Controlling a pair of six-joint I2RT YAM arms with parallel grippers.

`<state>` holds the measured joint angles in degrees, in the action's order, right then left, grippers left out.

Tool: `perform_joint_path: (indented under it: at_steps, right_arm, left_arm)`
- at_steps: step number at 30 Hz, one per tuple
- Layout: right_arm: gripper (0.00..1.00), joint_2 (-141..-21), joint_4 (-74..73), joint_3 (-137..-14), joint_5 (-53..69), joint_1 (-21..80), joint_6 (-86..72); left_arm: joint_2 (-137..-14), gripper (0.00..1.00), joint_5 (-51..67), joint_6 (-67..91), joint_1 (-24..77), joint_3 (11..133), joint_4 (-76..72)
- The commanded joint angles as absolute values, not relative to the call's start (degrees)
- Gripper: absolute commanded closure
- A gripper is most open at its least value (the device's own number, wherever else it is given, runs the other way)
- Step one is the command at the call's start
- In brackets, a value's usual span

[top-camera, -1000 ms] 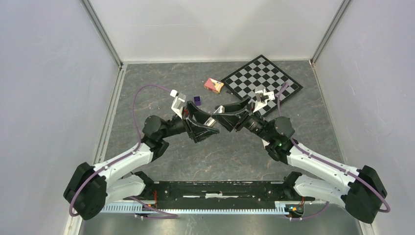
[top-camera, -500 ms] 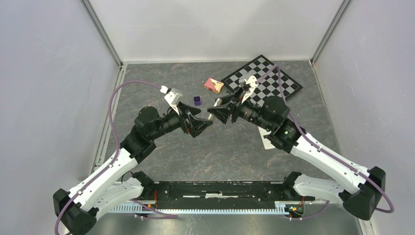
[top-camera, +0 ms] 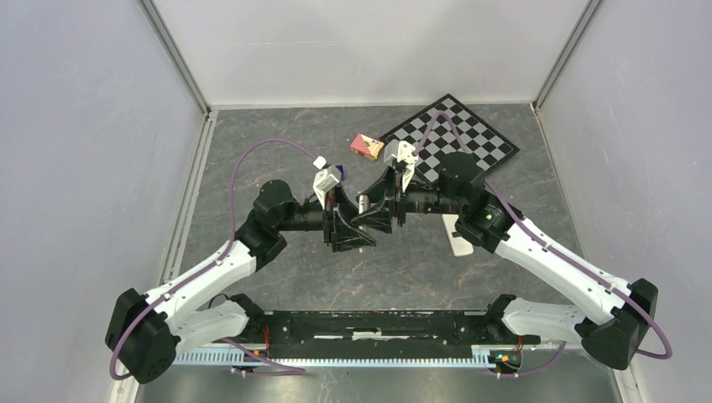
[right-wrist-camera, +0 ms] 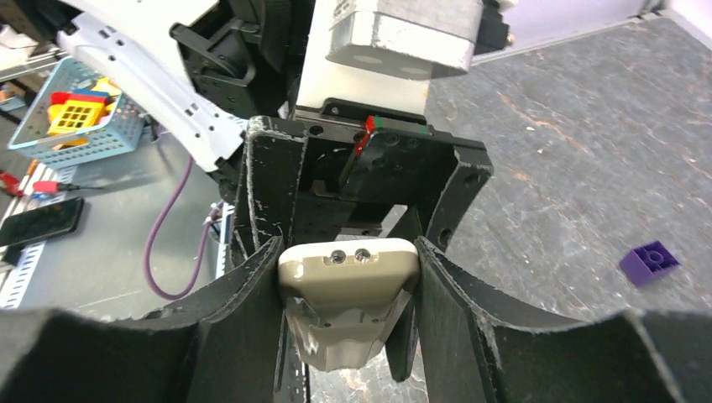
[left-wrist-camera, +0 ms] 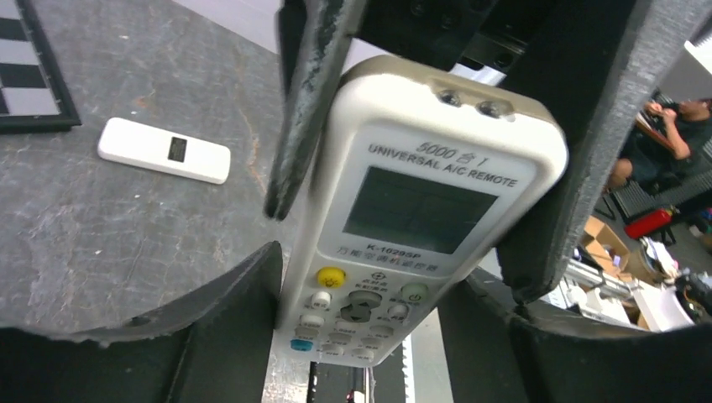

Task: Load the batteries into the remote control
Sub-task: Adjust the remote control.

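1. Pale walls boxed in a mottled grey desk (top-camera: 277,143), with a chessboard (top-camera: 470,134) at its far right and a small red-and-orange box (top-camera: 367,146) just left of the board.
2. Both arms met over the middle of the desk, their wrists facing each other tip to tip.
3. The remote control (left-wrist-camera: 420,210) hung between them, off the surface. Its screen and buttons faced the left wrist camera, and its tan end with two small emitters faced the right one.
4. The left fingers (left-wrist-camera: 227,327) pinched its button end; the right fingers (right-wrist-camera: 470,311) pressed on both sides of its emitter end.
5. A white remote (left-wrist-camera: 164,149) lay flat on the desk just near of the chessboard — well apart from the held one.
6. A purple brick (right-wrist-camera: 649,260) sat on the desk on the far side of the left wrist.
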<state>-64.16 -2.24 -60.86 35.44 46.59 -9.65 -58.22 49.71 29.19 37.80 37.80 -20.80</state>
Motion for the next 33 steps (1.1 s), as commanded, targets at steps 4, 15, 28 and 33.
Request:
perform_joint_path:
  at_steps: [4,15,28,33]
  right_arm:
    - [0.69,-65.3,-0.4,-64.1,42.8,46.5,-7.4]
    - [0.02,-54.3,4.3,-53.8,25.6,45.4,-8.1]
    - [0.02,-49.2,28.0,-33.4,32.4,45.4,-25.8]
    - [0.02,-52.9,38.9,-32.6,33.7,45.4,-33.4]
  left_arm:
    - [-57.7,0.54,53.7,34.4,38.5,37.7,-29.2]
    - [-55.9,0.68,47.1,34.0,38.4,37.0,-29.9]
    - [-55.9,0.67,41.1,42.6,38.4,36.0,-40.1]
    - [-56.3,0.64,43.2,42.5,38.4,36.0,-41.1]
